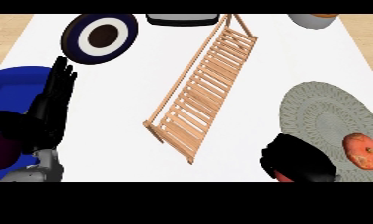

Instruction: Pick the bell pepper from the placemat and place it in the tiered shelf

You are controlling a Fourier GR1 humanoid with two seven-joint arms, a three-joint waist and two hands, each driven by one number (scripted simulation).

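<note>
Red, the bell pepper (359, 150) is in the right hand by the grey woven placemat (320, 114) at the right edge of the white table (131, 119), so by the look of things only the grasp is done: the carry and the placing are still ahead. The wooden slatted shelf (203, 90) stands near the middle of the table, well apart from the pepper, with nothing on its slats.

The right hand (297, 161) sits low at the placemat's near edge, around the pepper, to the left of an orange-red, round thing. Its fingers look curled inward, and they have hold of the pepper, which shows beneath them. The left hand (53, 100) rests at the left side, fingers straight and pointing up, empty, partly over a blue plate (18, 82).
</note>
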